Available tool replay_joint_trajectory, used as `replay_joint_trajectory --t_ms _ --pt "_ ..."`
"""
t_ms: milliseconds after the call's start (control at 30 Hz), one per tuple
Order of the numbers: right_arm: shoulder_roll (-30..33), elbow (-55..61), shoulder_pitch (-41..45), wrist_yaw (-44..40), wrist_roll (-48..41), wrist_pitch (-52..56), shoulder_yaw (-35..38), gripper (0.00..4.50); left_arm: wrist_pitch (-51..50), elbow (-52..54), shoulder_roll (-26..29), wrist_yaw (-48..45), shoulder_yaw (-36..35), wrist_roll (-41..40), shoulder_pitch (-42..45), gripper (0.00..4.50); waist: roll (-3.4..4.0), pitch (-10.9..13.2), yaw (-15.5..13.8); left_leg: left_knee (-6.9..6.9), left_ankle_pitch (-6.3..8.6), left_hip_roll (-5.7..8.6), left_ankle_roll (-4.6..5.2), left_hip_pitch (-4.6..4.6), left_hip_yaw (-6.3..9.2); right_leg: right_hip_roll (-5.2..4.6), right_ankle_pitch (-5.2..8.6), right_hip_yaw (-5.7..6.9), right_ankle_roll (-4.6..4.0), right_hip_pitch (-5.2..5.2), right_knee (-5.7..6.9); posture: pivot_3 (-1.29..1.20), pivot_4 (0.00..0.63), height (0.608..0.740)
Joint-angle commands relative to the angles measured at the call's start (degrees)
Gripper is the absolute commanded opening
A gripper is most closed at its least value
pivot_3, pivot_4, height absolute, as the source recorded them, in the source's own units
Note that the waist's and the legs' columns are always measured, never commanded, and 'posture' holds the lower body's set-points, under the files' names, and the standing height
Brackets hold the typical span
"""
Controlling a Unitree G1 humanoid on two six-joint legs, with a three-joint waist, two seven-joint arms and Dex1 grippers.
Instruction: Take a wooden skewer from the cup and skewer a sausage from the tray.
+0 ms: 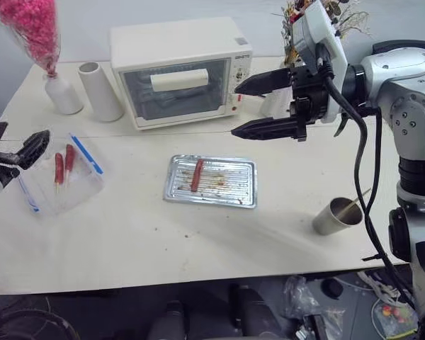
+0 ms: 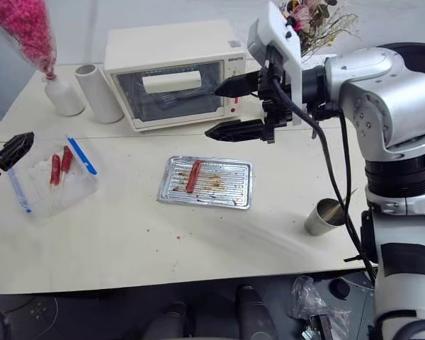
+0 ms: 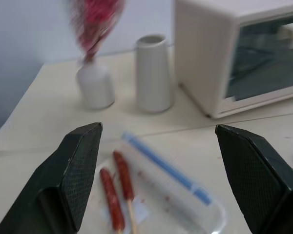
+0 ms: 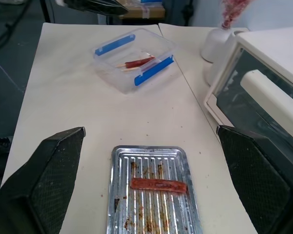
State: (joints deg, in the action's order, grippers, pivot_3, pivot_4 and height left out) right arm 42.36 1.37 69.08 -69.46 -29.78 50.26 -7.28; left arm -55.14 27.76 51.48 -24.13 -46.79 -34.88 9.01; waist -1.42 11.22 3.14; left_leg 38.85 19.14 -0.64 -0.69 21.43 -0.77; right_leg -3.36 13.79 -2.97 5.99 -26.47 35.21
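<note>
The silver tray (image 1: 230,190) lies mid-table with one dark red sausage (image 1: 196,175) on its left half. At the table's right front stands the tan-grey cup (image 1: 333,218), a thin wooden skewer (image 1: 353,206) leaning out of it. My right gripper (image 1: 234,111) hangs open above the tray's far edge, pointing left, nothing between its fingers. In the right wrist view the sausage (image 4: 158,185) lies below that gripper (image 4: 151,129). My left gripper (image 3: 158,127) is open and empty at the table's left, over a clear box (image 1: 57,180).
The clear box with blue strips holds two skewered sausages (image 1: 64,164). A white toaster oven (image 1: 180,71) stands behind the tray. Left of it are a white cylinder (image 1: 101,91) and a white vase (image 1: 62,92) of pink flowers. Dried flowers (image 1: 297,28) stand behind my right arm.
</note>
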Motion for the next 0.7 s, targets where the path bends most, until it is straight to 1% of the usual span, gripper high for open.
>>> replay_joint_trajectory --t_ms 33,133,167,300,367,467,533,600,700 --pt "3.24 -0.07 -0.97 -1.10 0.71 -1.53 2.01 4.50 0.78 0.59 1.77 -3.71 -3.79 0.20 -3.88 3.92 0.01 0.01 0.03 -0.03 0.00 -0.02 0.01 -0.01 0.00 0.02 0.00 0.03 0.00 0.00 -0.07 0.00 0.150 0.740" --pt "6.73 -0.97 -3.31 -3.64 1.86 -4.17 1.98 4.50 0.08 3.93 2.39 -8.71 -7.37 -2.44 -8.37 3.92 -0.01 0.01 -0.05 -0.05 0.01 -0.08 0.02 0.02 0.04 0.05 0.01 0.10 -0.01 0.02 -0.13 0.00 0.150 0.740" --pt "8.50 -2.05 -3.98 -5.22 2.41 -5.88 2.26 4.50 -0.70 5.43 2.63 -11.67 -9.92 -3.87 -10.97 3.92 -0.01 0.01 -0.01 -0.04 0.01 -0.06 0.04 0.02 0.04 0.02 0.01 0.11 -0.02 0.02 -0.13 0.00 0.150 0.740" --pt "17.67 -10.83 -5.50 -16.24 5.05 -14.93 2.98 4.50 -4.06 8.52 1.51 -25.83 -24.73 -10.09 -24.82 3.92 0.02 0.04 -0.05 -0.09 0.11 -0.05 0.17 0.05 -0.14 -0.08 0.01 0.23 -0.02 -0.02 -0.27 0.00 0.150 0.740" --pt "20.21 -14.68 -5.85 -20.45 7.03 -19.62 1.96 4.50 -4.31 9.84 0.56 -30.73 -28.85 -12.95 -30.31 3.92 0.02 0.04 -0.06 -0.18 0.15 -0.06 0.21 0.00 -0.25 -0.12 0.04 0.54 -0.08 0.01 -0.48 0.00 0.150 0.740" --pt "21.92 -18.96 -4.99 -22.96 8.09 -24.09 0.30 4.50 -3.74 11.25 -0.41 -33.58 -30.53 -15.02 -35.36 3.92 0.03 0.05 0.04 -0.17 0.16 -0.02 0.22 -0.17 -0.38 -0.01 0.07 0.59 -0.13 0.12 -0.45 0.00 0.150 0.740" --pt "23.72 -21.53 -4.20 -23.04 6.45 -25.27 -0.82 4.50 -2.17 12.29 -1.23 -34.50 -30.15 -14.61 -37.94 3.92 0.04 0.06 0.16 -0.11 0.14 -0.04 0.19 -0.22 -0.52 0.10 0.38 0.52 -0.68 0.15 -0.42 0.00 0.150 0.740" --pt "25.94 -25.07 -3.68 -23.04 5.63 -27.14 -1.64 4.50 -0.38 12.44 -2.08 -34.05 -29.11 -13.87 -38.89 3.92 0.09 0.09 0.15 -0.02 0.12 -0.02 0.19 -0.28 -0.59 0.15 0.47 0.42 -0.85 0.14 -0.22 0.00 0.150 0.740" --pt "26.91 -28.68 -3.20 -23.04 5.03 -28.41 -2.20 4.50 1.31 11.90 -2.46 -31.83 -26.94 -13.39 -38.28 3.92 0.10 0.09 0.15 0.06 0.12 -0.02 0.19 -0.31 -0.78 0.27 0.50 0.38 -0.90 0.14 -0.14 0.00 0.150 0.740"
